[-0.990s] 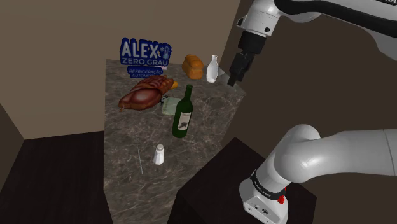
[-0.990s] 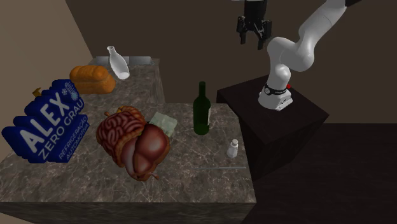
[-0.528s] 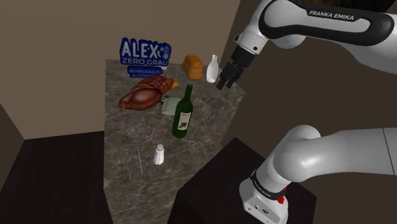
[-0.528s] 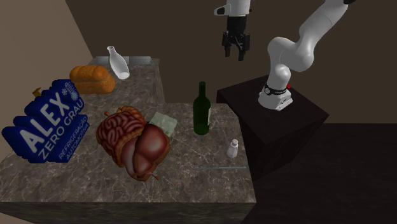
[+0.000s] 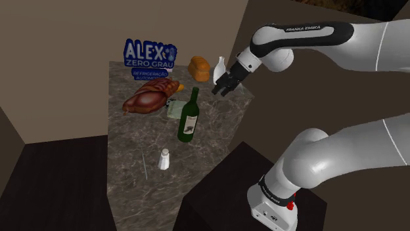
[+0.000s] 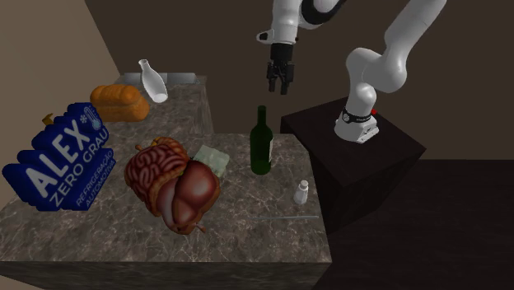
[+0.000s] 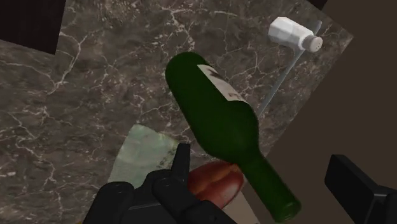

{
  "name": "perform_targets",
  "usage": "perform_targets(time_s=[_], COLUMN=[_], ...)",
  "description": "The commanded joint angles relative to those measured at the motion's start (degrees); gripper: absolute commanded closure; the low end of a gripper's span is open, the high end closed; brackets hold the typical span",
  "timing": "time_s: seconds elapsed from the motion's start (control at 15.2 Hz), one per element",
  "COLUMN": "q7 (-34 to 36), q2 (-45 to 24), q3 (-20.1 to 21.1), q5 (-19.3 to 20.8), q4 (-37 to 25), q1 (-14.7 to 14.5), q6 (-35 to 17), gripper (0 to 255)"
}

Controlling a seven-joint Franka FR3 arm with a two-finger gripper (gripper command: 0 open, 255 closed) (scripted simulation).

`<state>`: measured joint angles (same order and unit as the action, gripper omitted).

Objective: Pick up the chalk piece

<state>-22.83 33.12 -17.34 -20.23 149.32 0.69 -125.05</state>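
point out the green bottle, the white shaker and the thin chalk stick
green bottle (image 5: 188, 123): shoulder view, on its label
white shaker (image 5: 164, 159): shoulder view, mid body
chalk stick (image 5: 144, 164): shoulder view, middle of its length

Blue sign (image 5: 150, 58) at the table's (image 5: 128, 193) far end: white "ALEX", below it "ZERO GRAU"; a smaller line starts "REFRIGERAÇÃO", the rest is illegible. Arm (image 5: 303, 29), dark upper link: "FRANKA EMIKA" in white. Green bottle's label (image 5: 188, 125): print unreadable.

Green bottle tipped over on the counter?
No, in the shoulder view the green bottle stands upright on the marbled counter, neck pointing up.
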Motion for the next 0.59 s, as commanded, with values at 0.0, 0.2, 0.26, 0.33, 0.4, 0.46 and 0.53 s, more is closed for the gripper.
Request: perform_targets(time_s=[0.0, 0.2, 0.26, 0.33, 0.4, 0.46, 0.53], q7=[-4.3, -12.2, -15.4, -18.9, -22.7, -26.7, -30.8], q2=[-3.2, -9.5, -11.8, -14.2, -16.8, -19.6, -22.5], q3=[-3.3, -8.9, -11.0, -13.2, -15.4, -17.5, -19.4], q5=[-4.2, -13.2, -17.0, -21.1, -25.7, -30.6, -35.8], q4=[1.1, 0.4, -0.3, -1.1, -2.1, -3.4, -4.7], q1=[-1.5, -5.7, -7.5, -9.4, -11.2, -12.9, -14.4], q6=[-5.4, -11.5, -13.0, -14.1, -14.7, -14.8, -14.4], gripper=[0, 0, 0, 0, 0, 0, 0])
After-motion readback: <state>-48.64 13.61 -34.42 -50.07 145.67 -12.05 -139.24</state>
